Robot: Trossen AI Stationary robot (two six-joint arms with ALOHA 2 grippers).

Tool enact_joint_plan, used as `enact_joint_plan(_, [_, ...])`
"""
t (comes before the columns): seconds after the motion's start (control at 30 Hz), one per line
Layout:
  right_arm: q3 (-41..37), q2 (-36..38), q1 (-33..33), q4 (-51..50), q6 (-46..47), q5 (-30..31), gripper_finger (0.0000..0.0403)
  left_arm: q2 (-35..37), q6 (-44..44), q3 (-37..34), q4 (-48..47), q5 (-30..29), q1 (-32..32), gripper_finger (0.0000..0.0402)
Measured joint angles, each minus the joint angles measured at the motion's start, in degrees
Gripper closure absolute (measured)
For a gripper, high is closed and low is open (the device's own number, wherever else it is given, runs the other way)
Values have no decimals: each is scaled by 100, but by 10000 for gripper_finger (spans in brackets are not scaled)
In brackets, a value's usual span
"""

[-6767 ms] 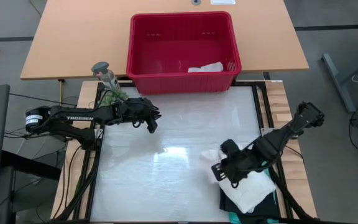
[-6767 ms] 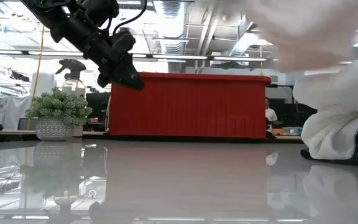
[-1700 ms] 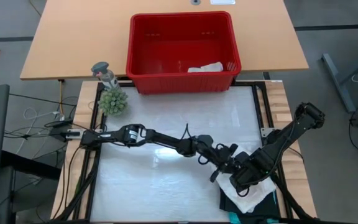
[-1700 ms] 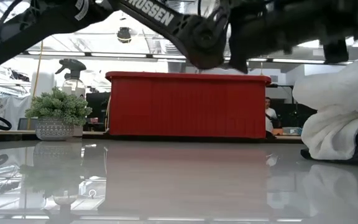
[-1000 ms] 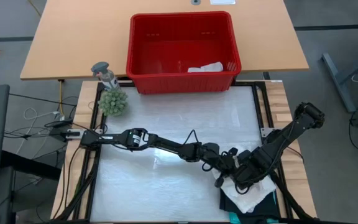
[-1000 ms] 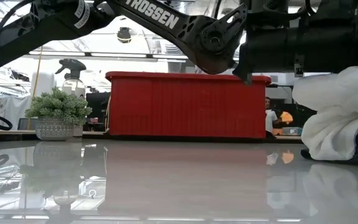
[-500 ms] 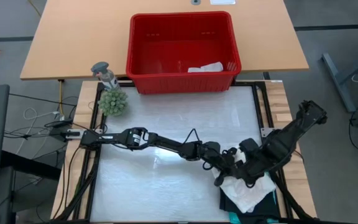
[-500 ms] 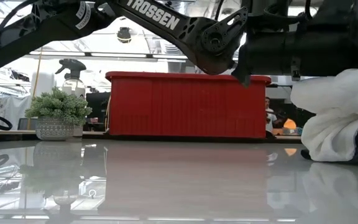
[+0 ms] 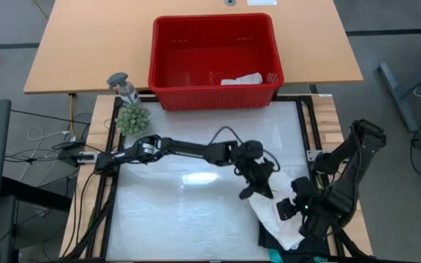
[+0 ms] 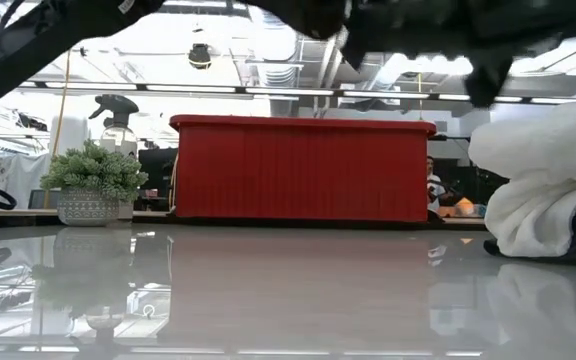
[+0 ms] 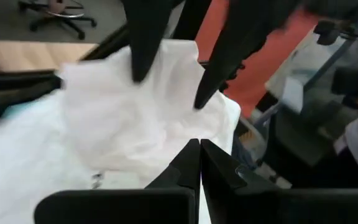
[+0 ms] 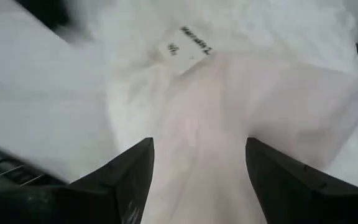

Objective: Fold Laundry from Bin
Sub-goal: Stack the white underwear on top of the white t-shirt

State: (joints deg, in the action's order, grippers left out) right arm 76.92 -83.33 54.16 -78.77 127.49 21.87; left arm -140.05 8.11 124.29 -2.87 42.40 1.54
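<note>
Near right on the table, the right gripper point(image 9: 292, 207), jaws spread, has lifted off the white top point(image 9: 272, 215); the left gripper point(image 9: 258, 186), clenched empty, is close beside it. One cloth point(image 9: 241, 78) remains in the bin point(image 9: 214, 95), so folding continues.

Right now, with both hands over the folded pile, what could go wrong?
1. The right hand, open above the white top, could snag and unfold it.
2. The left hand, shut, sits near the pile's edge and the right hand; they may collide.
3. One small white cloth remains in the bin.
</note>
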Motion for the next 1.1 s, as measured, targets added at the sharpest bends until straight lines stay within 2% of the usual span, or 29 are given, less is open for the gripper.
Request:
enact_joint_plan(0.23, [-879,-41,42,523,73,-495,140,774,-761,4,-1611,-341,-311,401])
enact_joint_plan(0.37, [-1373,-37,25,628,64,-728,146,1072,-784,4,-1972,-413,-430,401])
enact_joint_plan(0.53, [-1839,-37,67,1353,-5,-1191,148,1288,-855,4,-2242,-419,-522,401])
enact_joint_plan(0.67, [-1603,-30,71,1431,-71,-908,148,1295,-922,4,-2394,-427,-577,401])
enact_joint_plan(0.87, [-670,48,85,439,-222,-253,148,1303,-964,4,-2571,-430,-642,401])
enact_joint_plan(0.93, [-413,53,189,152,-218,-317,148,1303,-1052,4,-2634,-448,-643,401])
enact_joint_plan(1.1, [-176,53,573,-95,119,-1083,148,1303,-1092,4,-2720,-579,-642,401])
